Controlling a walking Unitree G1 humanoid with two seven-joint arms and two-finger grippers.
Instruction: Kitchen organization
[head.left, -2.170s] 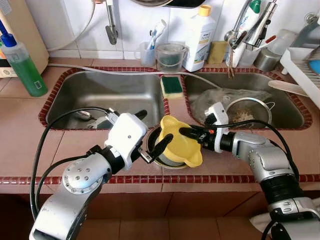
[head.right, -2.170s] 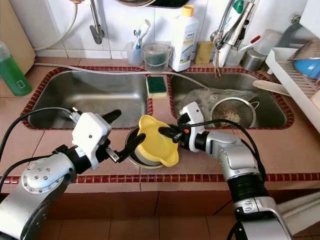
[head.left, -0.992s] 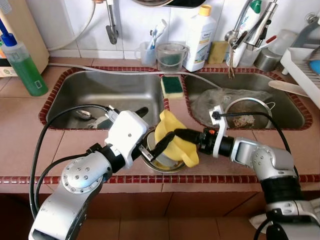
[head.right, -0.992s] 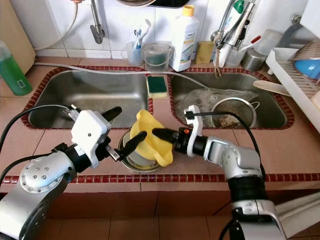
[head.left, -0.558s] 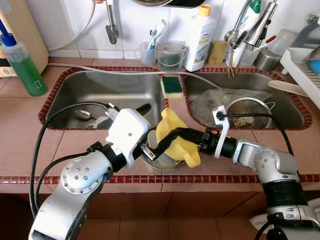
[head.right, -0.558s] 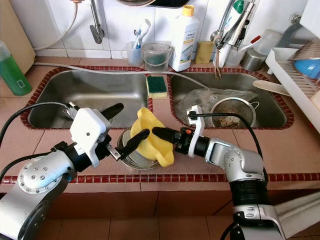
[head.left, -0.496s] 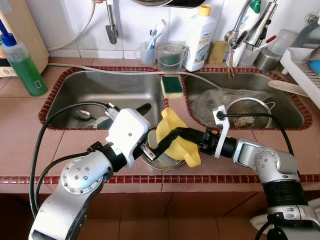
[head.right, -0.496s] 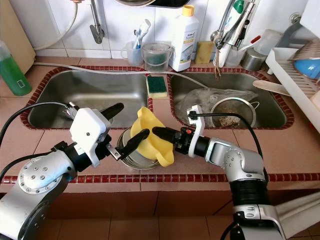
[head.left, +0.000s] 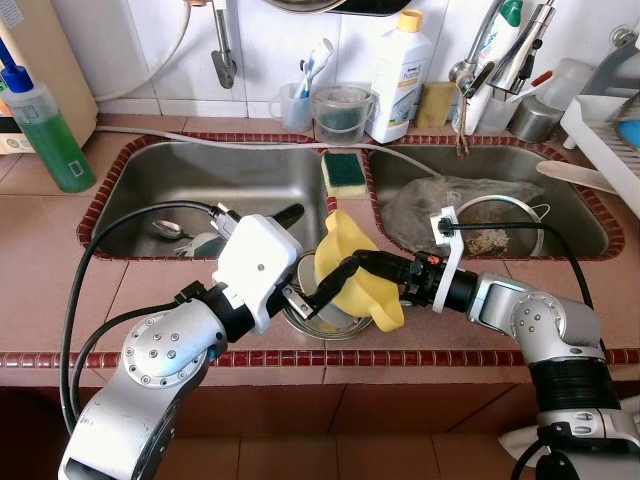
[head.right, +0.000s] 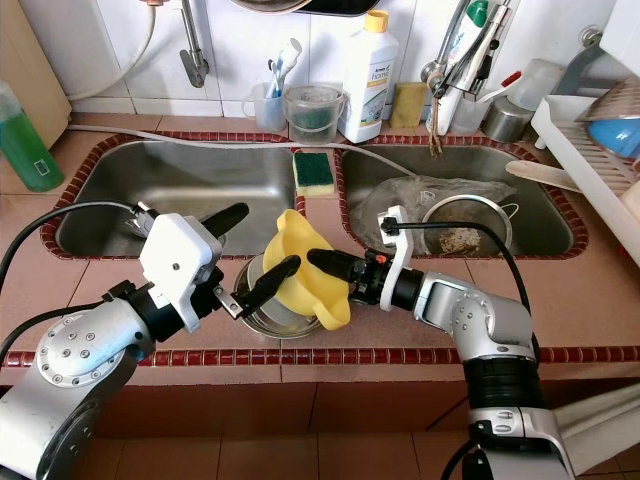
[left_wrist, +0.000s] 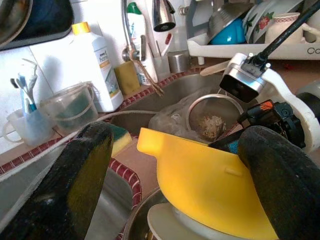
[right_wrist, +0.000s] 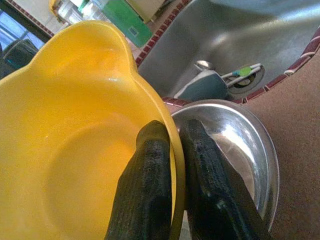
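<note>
Now the right gripper (head.left: 362, 268) pinches the yellow bowl's (head.left: 350, 268) rim, tilted above the steel bowl (head.right: 262, 312); left gripper (head.left: 308, 258) spread wide beside it. Lift slowly, steady.

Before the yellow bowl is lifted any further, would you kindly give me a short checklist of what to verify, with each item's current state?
1. Right end effector shut on the rim of the yellow plastic bowl: ok.
2. Left end effector open, fingers straddling the round steel bowl and the yellow bowl: ok.
3. Yellow bowl tilted up off the steel bowl: ok.
4. Yellow bowl fully free of the white item beneath it: cannot tell.
5. Steel bowl held steady on the brown tiled counter: not ok, the left fingers are open.
</note>
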